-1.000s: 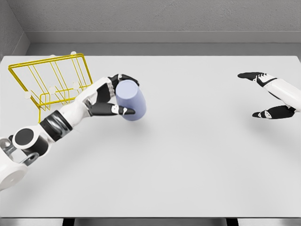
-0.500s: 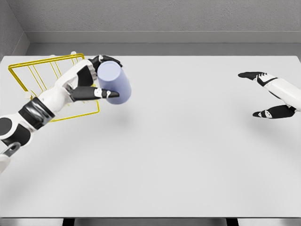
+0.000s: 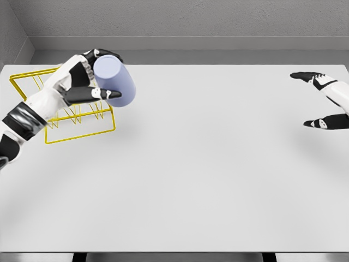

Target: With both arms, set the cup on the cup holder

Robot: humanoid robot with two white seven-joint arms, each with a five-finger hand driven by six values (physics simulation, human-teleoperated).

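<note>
One cup (image 3: 114, 81), one yellow wire cup holder (image 3: 60, 114), two hands, all over one white table (image 3: 207, 164). Pale lavender, smooth, cylindrical, tilted, held aloft at ten o'clock just right of the holder, wrapped by the left hand (image 3: 87, 76). At three o'clock, right hand (image 3: 322, 101) spread wide, holding nothing.

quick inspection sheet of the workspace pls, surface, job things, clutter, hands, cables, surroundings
surface: white table, bare across the middle and front
job's things: lavender cup held tilted above the table; yellow wire cup holder at far left, partly behind the arm
clutter: nothing seen
grippers: left hand has its fingers wrapped around the cup; right hand open at the right edge, holding nothing
cables: nothing seen
surroundings: grey wall behind the table
</note>
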